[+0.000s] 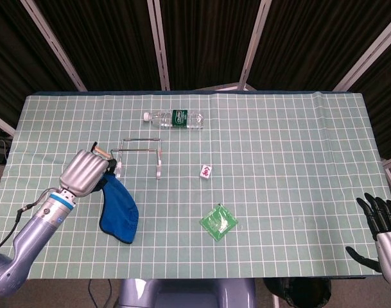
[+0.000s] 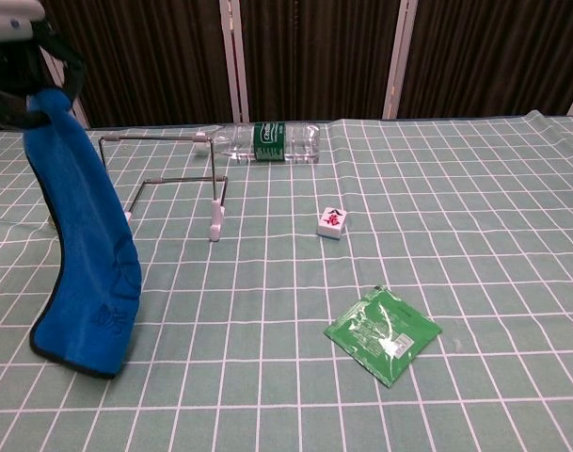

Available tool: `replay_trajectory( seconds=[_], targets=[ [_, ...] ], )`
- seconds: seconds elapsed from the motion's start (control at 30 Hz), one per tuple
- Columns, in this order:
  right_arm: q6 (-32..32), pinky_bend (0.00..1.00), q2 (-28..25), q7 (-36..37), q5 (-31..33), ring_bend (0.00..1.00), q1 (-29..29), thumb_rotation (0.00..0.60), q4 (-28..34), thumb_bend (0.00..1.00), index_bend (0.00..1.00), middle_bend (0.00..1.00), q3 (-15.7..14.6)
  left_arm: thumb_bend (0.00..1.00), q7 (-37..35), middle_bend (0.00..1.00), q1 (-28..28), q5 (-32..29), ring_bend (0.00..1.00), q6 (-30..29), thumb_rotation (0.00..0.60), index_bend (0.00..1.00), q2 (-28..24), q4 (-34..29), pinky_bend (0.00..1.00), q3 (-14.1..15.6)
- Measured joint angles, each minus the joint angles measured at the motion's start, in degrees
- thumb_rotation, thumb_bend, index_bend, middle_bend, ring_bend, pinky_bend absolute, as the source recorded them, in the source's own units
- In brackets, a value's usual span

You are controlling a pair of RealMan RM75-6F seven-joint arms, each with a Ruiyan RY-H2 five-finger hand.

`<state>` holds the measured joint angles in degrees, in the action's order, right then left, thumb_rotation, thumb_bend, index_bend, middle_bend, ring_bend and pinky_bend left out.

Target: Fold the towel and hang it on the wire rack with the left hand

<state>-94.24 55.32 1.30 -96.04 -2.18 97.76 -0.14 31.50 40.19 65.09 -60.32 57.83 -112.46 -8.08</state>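
The left robot hand (image 1: 86, 172) is clamped on the top edge of the blue terry towel (image 2: 87, 254), which hangs lengthwise below it, long axis near vertical, lower end at or just above the green gridded tabletop (image 1: 278, 141); contact cannot be confirmed. The thin wire rack with white feet (image 1: 141, 156) stands just beyond and to the right of that hand in the head view, its top bar running left to right across the tabletop. Judgement: the towel appears doubled, and the coming move turns on carrying it forward and rightward so its hanging length crosses that bar squarely. The left hand is by far the nearer; the right robot hand (image 1: 382, 228) sits well apart at the near right corner, fingers spread and holding nothing. A clear plastic bottle with a green label (image 1: 174, 118) lies beyond the rack
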Motion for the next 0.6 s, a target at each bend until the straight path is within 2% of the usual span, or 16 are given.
replay_trajectory(
  seconds=[0.23, 0.43, 0.6],
  targets=[
    [-0.83, 0.00, -0.47, 1.23, -0.69, 0.00, -0.30, 0.600, -0.05, 0.00, 0.00, 0.00, -0.13, 0.74, 12.71, 0.96, 1.20, -6.77, 0.95, -8.28, 0.600, 0.92, -5.06, -8.22, 1.00, -4.08],
    [-0.72, 0.00, -0.61, 1.65, -0.74, 0.00, -0.24, 0.600, -0.18, 0.00, 0.00, 0.00, -0.11, 0.74, 20.00, 0.96, 5.87, -14.40, 0.95, -8.38, 0.600, 0.92, -5.34, -7.89, 1.00, -6.72],
    [-0.49, 0.00, -0.57, 1.54, -0.39, 0.00, -0.18, 0.600, -0.22, 0.00, 0.00, 0.00, 0.01, 0.74, 24.24, 0.96, 11.76, -20.10, 0.95, -5.85, 0.600, 0.92, -2.68, -3.12, 1.00, -8.12]
  ],
)
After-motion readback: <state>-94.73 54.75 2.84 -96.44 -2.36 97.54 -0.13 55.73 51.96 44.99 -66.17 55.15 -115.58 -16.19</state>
